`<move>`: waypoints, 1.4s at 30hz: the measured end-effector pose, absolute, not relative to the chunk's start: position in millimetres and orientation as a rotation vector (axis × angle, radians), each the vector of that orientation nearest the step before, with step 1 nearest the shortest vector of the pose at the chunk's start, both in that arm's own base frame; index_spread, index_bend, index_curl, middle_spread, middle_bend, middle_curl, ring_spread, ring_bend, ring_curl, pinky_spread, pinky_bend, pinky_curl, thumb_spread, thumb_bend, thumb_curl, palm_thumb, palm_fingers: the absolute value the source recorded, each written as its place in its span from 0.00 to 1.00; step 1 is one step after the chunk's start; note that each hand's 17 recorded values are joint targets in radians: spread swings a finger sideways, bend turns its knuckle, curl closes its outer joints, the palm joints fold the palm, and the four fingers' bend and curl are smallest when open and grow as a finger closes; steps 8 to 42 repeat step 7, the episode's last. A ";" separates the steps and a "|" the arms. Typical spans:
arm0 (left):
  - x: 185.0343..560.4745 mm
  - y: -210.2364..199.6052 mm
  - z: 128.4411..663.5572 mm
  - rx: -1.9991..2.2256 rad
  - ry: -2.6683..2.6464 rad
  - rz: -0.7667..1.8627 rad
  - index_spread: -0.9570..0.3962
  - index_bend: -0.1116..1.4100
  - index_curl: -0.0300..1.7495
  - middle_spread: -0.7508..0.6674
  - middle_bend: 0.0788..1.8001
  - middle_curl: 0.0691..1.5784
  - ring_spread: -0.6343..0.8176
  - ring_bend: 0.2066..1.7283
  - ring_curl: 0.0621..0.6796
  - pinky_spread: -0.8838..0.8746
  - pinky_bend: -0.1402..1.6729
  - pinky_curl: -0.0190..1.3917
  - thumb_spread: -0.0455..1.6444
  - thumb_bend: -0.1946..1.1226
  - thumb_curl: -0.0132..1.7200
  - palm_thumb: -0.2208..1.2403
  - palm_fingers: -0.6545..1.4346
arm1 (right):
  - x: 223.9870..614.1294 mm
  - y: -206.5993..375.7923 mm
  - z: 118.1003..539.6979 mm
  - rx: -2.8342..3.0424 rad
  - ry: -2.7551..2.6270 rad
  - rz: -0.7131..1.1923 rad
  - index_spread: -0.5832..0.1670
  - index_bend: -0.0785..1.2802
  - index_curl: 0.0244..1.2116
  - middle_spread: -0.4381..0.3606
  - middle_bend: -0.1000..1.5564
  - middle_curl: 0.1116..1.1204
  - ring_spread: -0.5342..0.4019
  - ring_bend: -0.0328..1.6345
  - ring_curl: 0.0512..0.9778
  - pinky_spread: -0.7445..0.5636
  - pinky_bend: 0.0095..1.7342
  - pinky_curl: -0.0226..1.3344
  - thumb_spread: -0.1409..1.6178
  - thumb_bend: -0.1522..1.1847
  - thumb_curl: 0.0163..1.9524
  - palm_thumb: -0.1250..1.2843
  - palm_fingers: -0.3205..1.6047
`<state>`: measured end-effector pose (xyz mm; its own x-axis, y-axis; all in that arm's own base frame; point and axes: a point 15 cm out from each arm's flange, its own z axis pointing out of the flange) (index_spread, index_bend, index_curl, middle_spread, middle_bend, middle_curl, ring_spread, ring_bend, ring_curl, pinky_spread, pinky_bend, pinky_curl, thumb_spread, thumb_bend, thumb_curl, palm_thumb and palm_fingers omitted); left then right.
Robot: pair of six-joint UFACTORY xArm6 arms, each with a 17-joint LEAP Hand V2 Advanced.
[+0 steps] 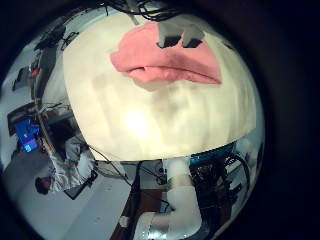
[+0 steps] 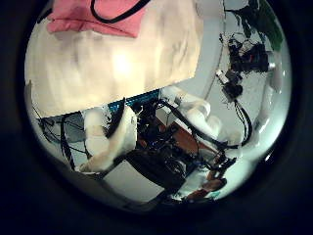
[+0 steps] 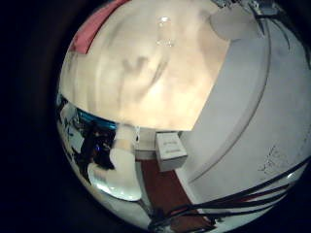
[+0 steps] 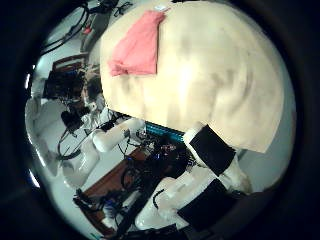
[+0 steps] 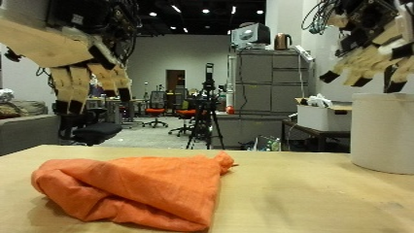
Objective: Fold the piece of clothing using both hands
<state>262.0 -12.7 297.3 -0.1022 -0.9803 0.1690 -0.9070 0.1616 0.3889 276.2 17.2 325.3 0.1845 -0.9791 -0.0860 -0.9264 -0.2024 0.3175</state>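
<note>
Behind the table [image 5: 324,199] is a big room with grey cabinets, office chairs and lights in the ceiling. The table top is pale and wooden.

An orange cloth [image 5: 129,186] lies on the table, in a soft, bunched heap with thick folds along its near edge. One corner sticks out toward the right hand's side. Nothing is touching the cloth.

The left hand [image 5: 78,53] hangs in the air above the cloth. Its fingers point down and are loose and apart, and it holds nothing. The right hand [image 5: 369,49] is also up in the air, well away from the cloth, over the other end of the table. Its fingers are spread and a little bent, and it holds nothing too.

A white roll [image 5: 383,131] stands upright on the table below the right hand.

From the left palm, the cloth [image 1: 165,58] shows on the table with open table top next to it. From the right palm, the cloth [image 4: 135,45] lies far off, near the table's far edge.
</note>
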 end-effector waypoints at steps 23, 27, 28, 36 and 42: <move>261.5 -7.9 293.0 1.814 -2.029 -0.238 0.81 0.18 0.19 0.72 0.06 0.15 0.78 0.16 0.27 0.75 0.27 0.24 0.74 0.14 0.17 0.52 0.31 | 279.0 19.8 326.7 2.182 -1.943 -0.363 0.34 0.20 0.29 0.72 0.16 0.17 0.79 0.18 0.16 0.84 0.16 0.22 0.86 0.11 0.17 0.56 0.21; 261.5 -7.9 293.0 1.814 -2.029 -0.238 0.81 0.18 0.19 0.72 0.06 0.15 0.78 0.16 0.27 0.75 0.27 0.24 0.74 0.14 0.17 0.52 0.31 | 279.0 19.8 326.7 2.182 -1.943 -0.363 0.34 0.20 0.29 0.72 0.16 0.17 0.79 0.18 0.16 0.84 0.16 0.22 0.86 0.11 0.17 0.56 0.21; 261.5 -7.9 293.0 1.814 -2.029 -0.238 0.81 0.18 0.19 0.72 0.06 0.15 0.78 0.16 0.27 0.75 0.27 0.24 0.74 0.14 0.17 0.52 0.31 | 279.0 19.8 326.7 2.182 -1.943 -0.363 0.34 0.20 0.29 0.72 0.16 0.17 0.79 0.18 0.16 0.84 0.16 0.22 0.86 0.11 0.17 0.56 0.21; 261.5 -7.9 293.0 1.814 -2.029 -0.238 0.81 0.18 0.19 0.72 0.06 0.15 0.78 0.16 0.27 0.75 0.27 0.24 0.74 0.14 0.17 0.52 0.31 | 279.0 19.8 326.7 2.182 -1.943 -0.363 0.34 0.20 0.29 0.72 0.16 0.17 0.79 0.18 0.16 0.84 0.16 0.22 0.86 0.11 0.17 0.56 0.21; 261.5 -7.9 293.0 1.814 -2.029 -0.238 0.81 0.18 0.19 0.72 0.06 0.15 0.78 0.16 0.27 0.75 0.27 0.24 0.74 0.14 0.17 0.52 0.31 | 279.0 19.8 326.7 2.182 -1.943 -0.363 0.34 0.20 0.29 0.72 0.16 0.17 0.79 0.18 0.16 0.84 0.16 0.22 0.86 0.11 0.17 0.56 0.21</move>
